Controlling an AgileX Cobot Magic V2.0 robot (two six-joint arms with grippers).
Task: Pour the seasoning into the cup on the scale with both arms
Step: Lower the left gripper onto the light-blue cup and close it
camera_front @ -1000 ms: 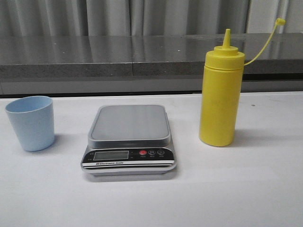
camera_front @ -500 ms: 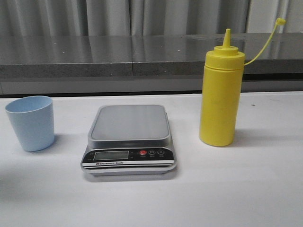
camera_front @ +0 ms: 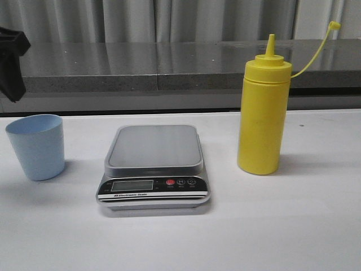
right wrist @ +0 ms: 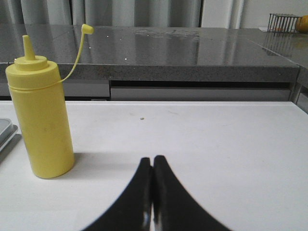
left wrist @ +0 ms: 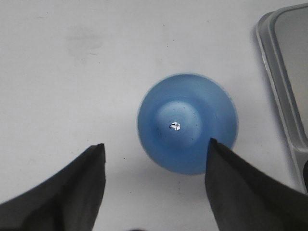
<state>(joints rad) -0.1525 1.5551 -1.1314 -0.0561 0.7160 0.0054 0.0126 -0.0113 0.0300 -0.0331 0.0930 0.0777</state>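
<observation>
The pale blue cup [camera_front: 35, 146] stands upright on the white table at the far left, left of the scale [camera_front: 154, 165]. The yellow seasoning bottle [camera_front: 262, 113] stands upright right of the scale, its cap hanging on a tether [camera_front: 333, 25]. My left gripper [left wrist: 155, 147] is open, high above the cup [left wrist: 186, 122], looking down into it; part of it shows at the front view's left edge [camera_front: 11, 56]. My right gripper [right wrist: 153, 161] is shut and empty, high over the table, to the right of the bottle [right wrist: 39, 118]. It is out of the front view.
A dark grey counter ledge [camera_front: 169, 65] runs along the back of the table, with curtains behind it. A wire basket [right wrist: 284, 21] sits on the ledge at the far right. The scale's edge [left wrist: 284, 77] lies beside the cup.
My left gripper has come into the front view at the upper left, above the cup. Cup, scale and bottle have not moved.
</observation>
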